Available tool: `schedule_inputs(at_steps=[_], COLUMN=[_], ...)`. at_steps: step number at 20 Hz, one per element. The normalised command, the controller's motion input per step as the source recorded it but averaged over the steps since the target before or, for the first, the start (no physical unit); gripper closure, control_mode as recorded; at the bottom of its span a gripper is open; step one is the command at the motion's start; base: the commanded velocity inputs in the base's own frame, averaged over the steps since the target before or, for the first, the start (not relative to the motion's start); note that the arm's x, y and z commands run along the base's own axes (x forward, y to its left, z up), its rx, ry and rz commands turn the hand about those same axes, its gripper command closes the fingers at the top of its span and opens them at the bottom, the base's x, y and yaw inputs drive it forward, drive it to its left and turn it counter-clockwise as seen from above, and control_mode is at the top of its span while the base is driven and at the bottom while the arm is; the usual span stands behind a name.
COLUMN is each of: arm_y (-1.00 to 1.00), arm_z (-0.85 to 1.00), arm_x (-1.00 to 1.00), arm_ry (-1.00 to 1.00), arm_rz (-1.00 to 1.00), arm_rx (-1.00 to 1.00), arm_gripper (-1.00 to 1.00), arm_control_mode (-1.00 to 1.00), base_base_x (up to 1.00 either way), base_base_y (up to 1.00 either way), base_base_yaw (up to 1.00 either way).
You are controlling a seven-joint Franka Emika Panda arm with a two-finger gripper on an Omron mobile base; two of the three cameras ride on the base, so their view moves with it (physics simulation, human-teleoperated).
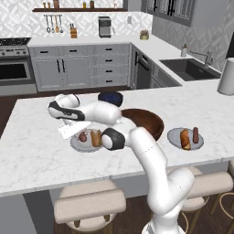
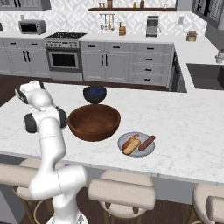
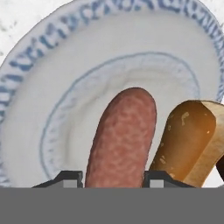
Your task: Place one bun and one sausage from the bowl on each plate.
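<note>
I am looking across the marble surface (image 1: 27, 151) from left to right. On the left plate (image 1: 78, 144) a sausage (image 1: 82, 136) and a bun (image 1: 95, 137) are lying side by side, and my hand is hanging low right over them. In the hand view the fingers (image 3: 112, 178) are standing one on each side of the near end of that sausage (image 3: 122, 135), with the bun (image 3: 188, 140) just beside it to the right and both resting on the plate (image 3: 39, 87). I am judging the fingers to be clamped on the sausage, or only now letting it go; the pads themselves are too low in that view to settle which.

Further right, the small dark bowl (image 1: 110, 97) is sitting on the far side, and the brown bowl (image 1: 145, 122) is sitting between the two plates. From the right camera its inside (image 2: 93, 121) is looking bare, so nothing seems left to fetch.

On the right plate (image 1: 173, 137) a bun (image 1: 185, 139) and a sausage (image 1: 195, 135) are already lying together.

As I read it, the task is nearly finished: what is remaining is opening up and lifting clear.
</note>
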Motion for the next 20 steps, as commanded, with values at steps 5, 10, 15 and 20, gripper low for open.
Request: schedule_inputs(at_steps=[5, 10, 15, 20], arm_y=[0.00, 0.00, -0.08, -0.41], arm_z=[0.00, 0.00, 0.08, 0.36], arm_x=[0.00, 0.00, -0.41, -0.91], arm_ry=[0.00, 0.00, -0.15, -0.44], arm_rz=[0.00, 0.00, 0.00, 0.01], arm_rx=[0.00, 0.00, 0.00, 0.08], arm_gripper=[-1.00, -1.00, -1.00, -1.00], arm_control_mode=[-1.00, -1.00, -1.00, -1.00], base_base_x=[0.00, 0.00, 0.00, 0.00], base_base_y=[0.00, 0.00, 0.00, 0.00], base_base_yaw=[0.00, 0.00, 0.00, 0.00])
